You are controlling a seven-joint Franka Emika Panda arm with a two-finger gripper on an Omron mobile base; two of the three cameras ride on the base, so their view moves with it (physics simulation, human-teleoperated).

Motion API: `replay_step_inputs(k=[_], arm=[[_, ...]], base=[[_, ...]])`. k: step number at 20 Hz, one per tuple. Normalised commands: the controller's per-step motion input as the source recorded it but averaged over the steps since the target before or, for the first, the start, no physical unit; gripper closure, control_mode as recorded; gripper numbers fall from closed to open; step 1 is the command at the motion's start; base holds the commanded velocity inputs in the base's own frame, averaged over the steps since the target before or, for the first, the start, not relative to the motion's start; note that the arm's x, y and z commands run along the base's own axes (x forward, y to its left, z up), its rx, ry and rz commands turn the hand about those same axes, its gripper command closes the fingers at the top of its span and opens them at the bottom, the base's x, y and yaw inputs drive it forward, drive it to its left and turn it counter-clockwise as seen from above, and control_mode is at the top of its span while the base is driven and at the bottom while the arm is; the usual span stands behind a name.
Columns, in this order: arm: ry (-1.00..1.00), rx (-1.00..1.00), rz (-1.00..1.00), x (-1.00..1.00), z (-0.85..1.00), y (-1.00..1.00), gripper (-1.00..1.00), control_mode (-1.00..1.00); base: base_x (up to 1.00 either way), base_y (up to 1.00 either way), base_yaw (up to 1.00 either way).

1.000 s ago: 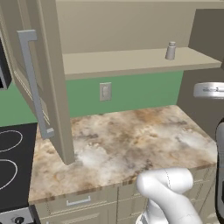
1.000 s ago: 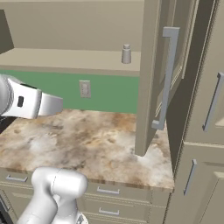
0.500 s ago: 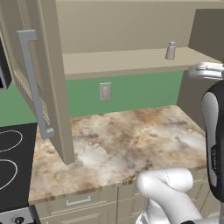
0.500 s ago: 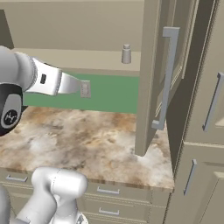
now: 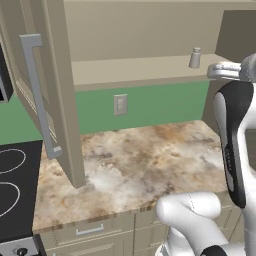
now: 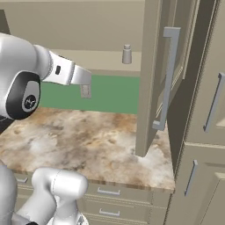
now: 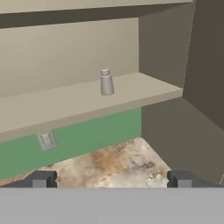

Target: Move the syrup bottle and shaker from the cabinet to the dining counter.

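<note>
Your cabinet [image 5: 55,100] stands with its doors swung wide over the marbled worktop [image 5: 135,160], its shelf [image 7: 78,103] carrying the shaker [image 7: 106,82] upright, and your gripper [image 7: 111,179] hangs well short of it, fingers spread wide, holding nothing.

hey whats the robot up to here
The arm is raised toward the open cabinet, where the shaker stands upright on the shelf. The pincer is open, holds nothing, and points at the shaker from a distance, above the marbled worktop. Nothing has been picked up at this moment. No syrup bottle can be seen on the visible part of the shelf.
</note>
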Motion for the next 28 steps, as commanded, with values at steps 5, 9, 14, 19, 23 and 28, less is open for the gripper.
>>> replay_step_inputs(k=[5,9,14,19,23,28], arm=[[0.0,0.0,-0.02,0.47,0.0,-0.18,-1.0,-1.0],[0.01,0.0,0.0,0.41,0.0,-0.15,-1.0,-1.0],[0.07,0.0,0.0,0.37,0.0,-0.13,-1.0,-1.0],[0.01,0.0,0.0,0.39,0.0,-0.03,-1.0,-1.0],[0.0,0.0,0.0,0.38,0.0,-0.06,-1.0,-1.0],[0.0,0.0,0.0,0.41,-0.07,-0.12,-1.0,-1.0]], base=[[0.0,0.0,0.0],[0.0,0.0,0.0],[0.0,0.0,0.0],[0.0,0.0,0.0],[0.0,0.0,0.0],[0.0,0.0,0.0]])
